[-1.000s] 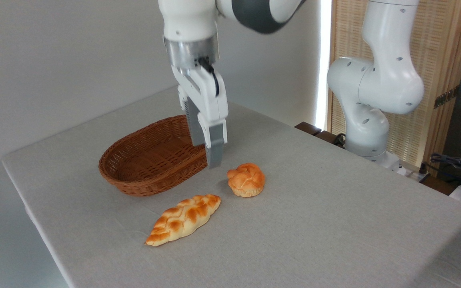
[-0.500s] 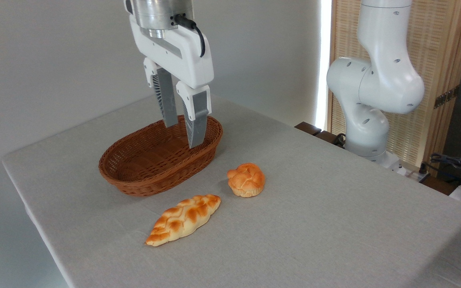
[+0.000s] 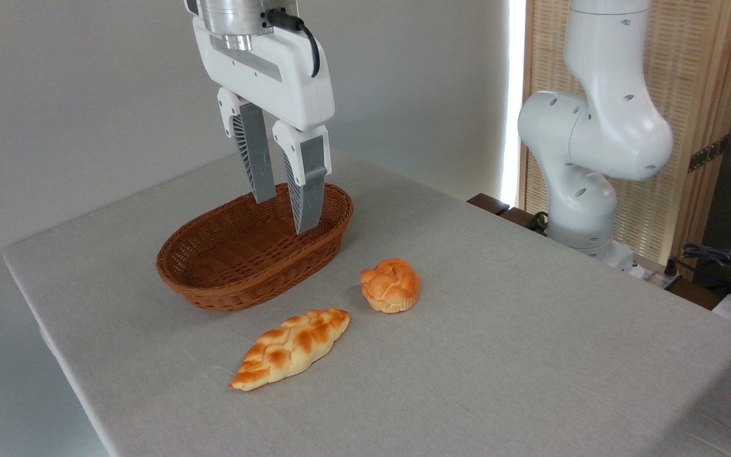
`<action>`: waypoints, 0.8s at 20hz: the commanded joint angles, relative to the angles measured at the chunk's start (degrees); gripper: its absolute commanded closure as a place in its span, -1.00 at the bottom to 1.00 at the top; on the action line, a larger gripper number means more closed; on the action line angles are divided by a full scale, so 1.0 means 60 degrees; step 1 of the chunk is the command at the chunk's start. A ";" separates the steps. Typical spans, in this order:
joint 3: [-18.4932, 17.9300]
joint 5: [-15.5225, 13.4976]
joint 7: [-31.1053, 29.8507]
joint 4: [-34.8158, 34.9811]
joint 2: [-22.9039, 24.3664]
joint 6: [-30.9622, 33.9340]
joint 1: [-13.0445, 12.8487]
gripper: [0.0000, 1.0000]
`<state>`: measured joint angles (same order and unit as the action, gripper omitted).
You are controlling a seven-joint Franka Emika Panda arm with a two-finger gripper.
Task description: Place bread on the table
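**Bun on the cloth, claw empty over basket**

My gripper hangs released above the basket, fingers apart, holding nothing. The bread sits on the table, just right of the basket and beside the long braided loaf. I judge it light, soft and squashy, so grip gently across its widest middle. It sits upright, knotted top up, paler base down; roundish, no clear long axis.

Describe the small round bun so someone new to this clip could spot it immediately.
On the light grey cloth-covered table, find the oval brown wicker basket. Just right of its front rim sits the small round golden-orange bun. Unlike the long flat braided loaf nearer the camera, it is compact, with a knotted top.
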<state>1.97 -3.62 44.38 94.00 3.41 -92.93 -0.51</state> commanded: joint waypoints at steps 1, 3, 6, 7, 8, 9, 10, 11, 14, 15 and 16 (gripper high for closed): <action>-0.0006 0.0135 -0.0131 -0.0286 -0.0217 0.0283 -0.0017 -1.00; -0.0006 0.0135 -0.0145 -0.0286 -0.0217 0.0283 -0.0017 -1.00; -0.0021 0.0135 -0.0116 -0.0286 -0.0203 0.0283 -0.0017 -1.00; -0.0035 0.0135 -0.0101 -0.0286 -0.0203 0.0283 -0.0031 -1.00; -0.0050 0.0135 -0.0116 -0.0286 -0.0203 0.0283 -0.0046 -1.00; -0.0050 0.0135 -0.0116 -0.0301 -0.0203 0.0283 -0.0046 -1.00; -0.0093 0.0120 -0.0101 -0.0316 -0.0217 0.0283 -0.0046 -1.00; -0.0297 0.0120 -0.0101 -0.0432 -0.0217 0.0283 -0.0119 -1.00; -0.0387 0.0091 -0.0072 -0.0492 -0.0232 0.0298 -0.0178 -1.00; -0.0387 0.0091 -0.0072 -0.0492 -0.0232 0.0312 -0.0178 -1.00; -0.0387 0.0091 -0.0072 -0.0492 -0.0232 0.0327 -0.0178 -1.00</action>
<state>0.49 -3.62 44.38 92.90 2.90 -92.92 -0.60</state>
